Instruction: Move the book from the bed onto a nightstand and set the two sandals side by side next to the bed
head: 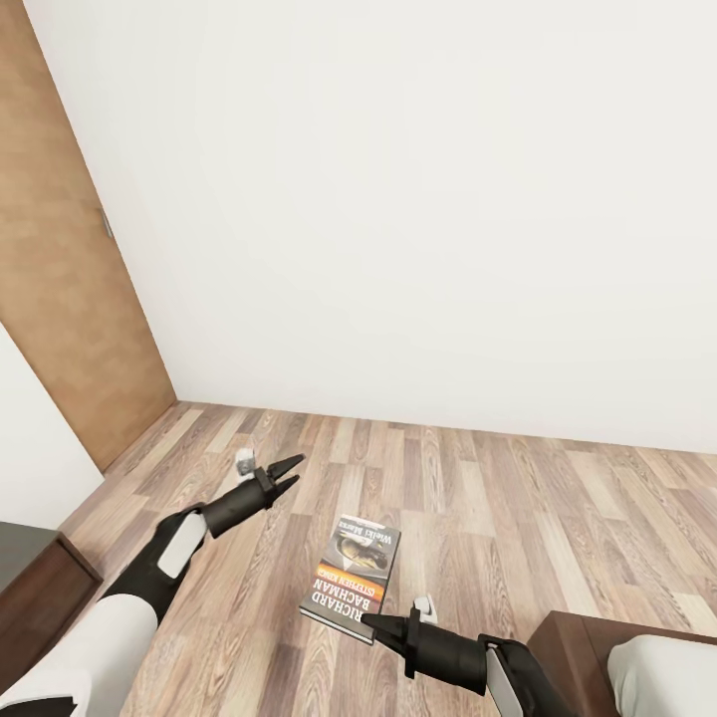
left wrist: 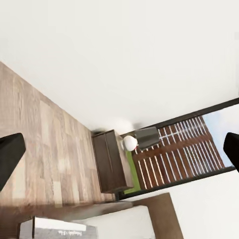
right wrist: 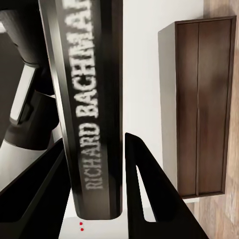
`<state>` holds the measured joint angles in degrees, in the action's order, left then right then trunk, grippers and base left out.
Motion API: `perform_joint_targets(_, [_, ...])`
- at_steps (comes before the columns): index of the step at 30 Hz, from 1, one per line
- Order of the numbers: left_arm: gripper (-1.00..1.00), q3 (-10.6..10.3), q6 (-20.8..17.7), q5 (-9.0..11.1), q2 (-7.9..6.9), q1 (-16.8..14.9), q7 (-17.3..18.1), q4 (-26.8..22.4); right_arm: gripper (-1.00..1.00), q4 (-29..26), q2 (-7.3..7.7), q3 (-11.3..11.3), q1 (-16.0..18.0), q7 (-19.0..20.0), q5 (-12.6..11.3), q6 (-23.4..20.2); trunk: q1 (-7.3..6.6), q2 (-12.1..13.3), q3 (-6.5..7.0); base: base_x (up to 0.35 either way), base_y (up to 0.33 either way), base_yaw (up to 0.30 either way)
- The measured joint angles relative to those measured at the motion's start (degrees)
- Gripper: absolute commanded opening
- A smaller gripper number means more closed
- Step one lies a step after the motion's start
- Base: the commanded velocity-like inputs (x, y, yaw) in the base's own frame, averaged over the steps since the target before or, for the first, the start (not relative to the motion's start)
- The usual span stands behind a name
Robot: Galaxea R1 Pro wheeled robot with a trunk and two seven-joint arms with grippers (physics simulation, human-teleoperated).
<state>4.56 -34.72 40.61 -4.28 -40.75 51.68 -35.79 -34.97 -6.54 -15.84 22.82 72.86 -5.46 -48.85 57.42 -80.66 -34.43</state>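
Observation:
My right gripper (head: 370,625) is shut on the lower edge of the book (head: 354,573) and holds it above the wood-plank floor. The grey cover with orange and white lettering faces up. In the right wrist view the book's spine (right wrist: 92,99) stands between the two black fingers (right wrist: 144,189). My left gripper (head: 291,472) hangs open and empty in the air to the book's left. In the left wrist view a dark nightstand (left wrist: 109,162) with a white-based lamp (left wrist: 135,142) stands by the bed (left wrist: 119,226). The two sandals are out of view.
A wooden door (head: 70,279) is at the left and a white wall lies ahead. A corner of the bed frame (head: 588,637) shows at lower right, and dark furniture (head: 40,597) at lower left. A dark-brown two-drawer nightstand (right wrist: 199,104) stands against a wall.

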Motion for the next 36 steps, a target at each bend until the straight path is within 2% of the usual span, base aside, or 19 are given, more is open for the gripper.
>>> perform_joint_targets(4, [1.00,-0.1,2.2,-0.2,-2.47,0.0,-8.2,0.0,-1.00,0.0,0.00,0.0,0.0,0.0,0.0,0.0,0.00,0.0,0.00,0.000,0.000,0.000])
perform_joint_targets(6, [1.00,-0.2,2.5,-0.8,-3.59,0.0,-10.1,0.1,-1.00,0.0,0.00,0.0,0.0,0.0,0.0,0.0,0.00,0.0,0.00,0.000,0.000,0.000])
perform_joint_targets(7, [1.00,-0.2,2.9,-1.8,-4.33,0.1,-10.6,0.3,-1.00,0.0,0.00,0.0,0.0,0.0,0.0,0.0,0.00,0.0,0.00,0.000,0.000,0.000])
perform_joint_targets(10, [1.00,-0.3,6.8,-7.3,-6.44,0.2,-11.2,3.3,-1.00,0.0,0.00,0.0,0.0,0.0,0.0,0.0,0.00,0.0,0.00,0.000,0.000,0.000])
perform_joint_targets(11, [1.00,-0.3,10.2,-10.3,-7.35,0.2,-11.3,5.7,-1.00,0.0,0.00,0.0,0.0,0.0,0.0,0.0,0.00,0.0,0.00,0.000,0.000,0.000])
perform_joint_targets(12, [1.00,-0.2,13.8,-12.5,-8.03,0.3,-11.4,8.2,-1.00,0.0,0.00,0.0,0.0,0.0,0.0,0.0,0.00,0.0,0.00,0.000,0.000,0.000])
perform_joint_targets(15, [1.00,-0.3,18.9,-14.3,-8.63,0.3,-11.4,11.8,-1.00,0.0,0.00,0.0,0.0,0.0,0.0,0.0,0.00,0.0,0.00,0.000,0.000,0.000])
perform_joint_targets(19, [1.00,-0.4,23.5,-16.2,-8.87,0.3,-11.6,16.3,-1.00,0.0,0.00,0.0,0.0,0.0,0.0,0.0,0.00,0.0,0.00,0.000,0.000,0.000])
perform_joint_targets(23, [1.00,-0.7,31.3,-23.2,-8.91,0.3,-11.7,22.7,-1.00,0.0,0.00,0.0,0.0,0.0,0.0,0.0,0.00,0.0,0.00,0.000,0.000,0.000])
perform_joint_targets(25, [1.00,-0.7,35.0,-26.0,-9.27,0.3,-11.7,26.5,-1.00,0.0,0.00,0.0,0.0,0.0,0.0,0.0,0.00,0.0,0.00,0.000,0.000,0.000])
perform_joint_targets(28, [1.00,-0.8,39.2,-27.5,-11.34,0.3,-11.6,31.5,-1.00,0.0,0.00,0.0,0.0,0.0,0.0,0.0,0.00,0.0,0.00,0.000,0.000,0.000])
perform_joint_targets(29, [1.00,-0.7,40.1,-27.6,-11.60,0.3,-11.6,32.5,-1.00,0.0,0.00,0.0,0.0,0.0,0.0,0.0,0.00,0.0,0.00,0.000,0.000,0.000])
perform_joint_targets(33, [1.00,-1.1,42.1,-27.9,-11.93,1.0,-11.7,34.1,-1.00,0.0,0.00,0.0,0.0,0.0,0.0,0.0,0.00,0.0,0.00,0.000,0.000,0.000])
perform_joint_targets(36, [1.00,-1.5,42.6,-28.3,-11.75,3.5,-12.5,34.3,-1.00,0.0,0.00,0.0,0.0,0.0,0.0,0.0,0.00,0.0,0.00,0.000,0.000,0.000])
